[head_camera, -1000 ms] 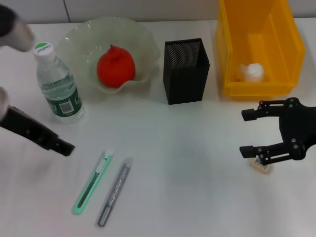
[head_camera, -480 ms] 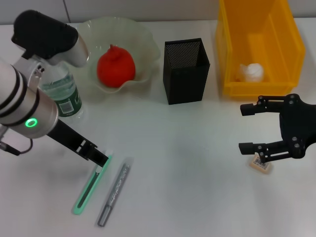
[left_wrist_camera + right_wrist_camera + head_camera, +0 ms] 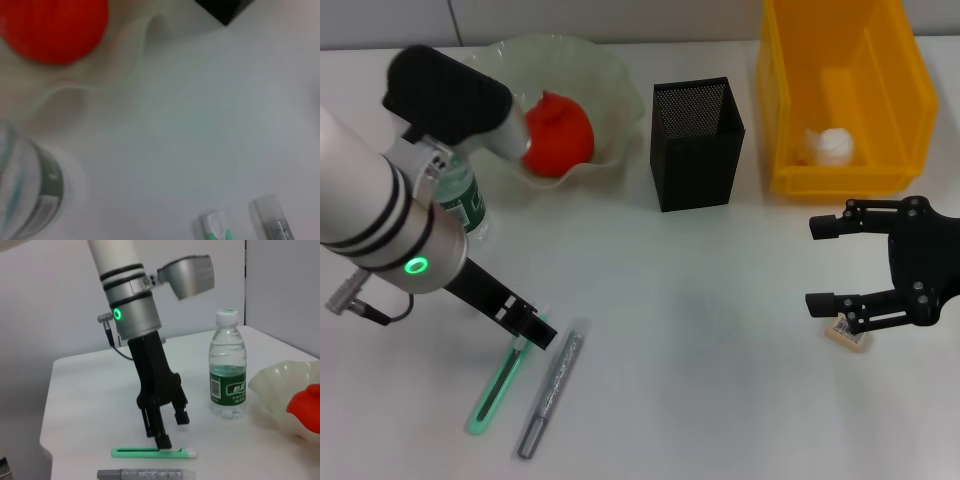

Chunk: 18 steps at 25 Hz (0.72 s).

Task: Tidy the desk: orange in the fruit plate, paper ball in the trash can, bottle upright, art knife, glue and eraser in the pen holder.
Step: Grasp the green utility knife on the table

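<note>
My left gripper [image 3: 532, 334] is open, low over the white-tipped end of the green art knife [image 3: 500, 382]. The right wrist view shows its fingers [image 3: 163, 441] apart, one touching the knife [image 3: 152, 453]. The grey glue stick [image 3: 551, 388] lies beside the knife. My right gripper [image 3: 818, 265] is open, with the eraser [image 3: 848, 334] on the table by its near finger. The orange [image 3: 558, 132] sits in the fruit plate [image 3: 610, 85]. The bottle [image 3: 456, 195] stands upright, partly hidden by my left arm. The paper ball [image 3: 829, 146] lies in the yellow bin [image 3: 910, 120].
The black mesh pen holder [image 3: 696, 142] stands between the plate and the bin. The left wrist view shows the orange [image 3: 52, 27], the bottle [image 3: 25, 195] and the ends of the knife [image 3: 215, 227] and glue stick [image 3: 272, 224].
My left arm has swung in from the left edge and brought its gripper down to the knife's white end. The right gripper has barely moved.
</note>
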Tool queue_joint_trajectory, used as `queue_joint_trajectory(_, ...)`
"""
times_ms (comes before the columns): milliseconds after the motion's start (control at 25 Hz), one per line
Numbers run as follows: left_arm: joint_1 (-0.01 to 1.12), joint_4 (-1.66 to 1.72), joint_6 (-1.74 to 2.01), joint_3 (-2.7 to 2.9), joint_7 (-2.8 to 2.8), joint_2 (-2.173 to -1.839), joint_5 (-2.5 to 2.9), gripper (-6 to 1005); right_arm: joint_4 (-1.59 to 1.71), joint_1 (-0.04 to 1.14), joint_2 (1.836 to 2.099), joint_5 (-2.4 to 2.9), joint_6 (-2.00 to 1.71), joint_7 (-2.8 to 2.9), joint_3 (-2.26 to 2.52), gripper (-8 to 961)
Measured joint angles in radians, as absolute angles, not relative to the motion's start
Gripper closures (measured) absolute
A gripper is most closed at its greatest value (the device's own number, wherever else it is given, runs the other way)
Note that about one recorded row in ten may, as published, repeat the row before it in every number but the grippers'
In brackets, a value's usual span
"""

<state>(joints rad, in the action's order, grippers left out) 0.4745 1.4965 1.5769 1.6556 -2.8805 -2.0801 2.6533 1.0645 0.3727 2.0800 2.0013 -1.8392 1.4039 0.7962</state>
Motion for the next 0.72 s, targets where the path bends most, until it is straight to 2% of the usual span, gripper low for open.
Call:
queue_joint_trajectory(640,0.502,1.425,1.556,1.718,-2.879,-2.080,2.672,179,1.065,0.367,2.082,1.987,-1.850,1.412,0.796,111)
queue_joint_trajectory(720,0.503,1.425,1.557,1.725,-2.879,-2.080,2.672,213,1.065,0.365,2.082,1.987,-1.850,1.412,0.796,111)
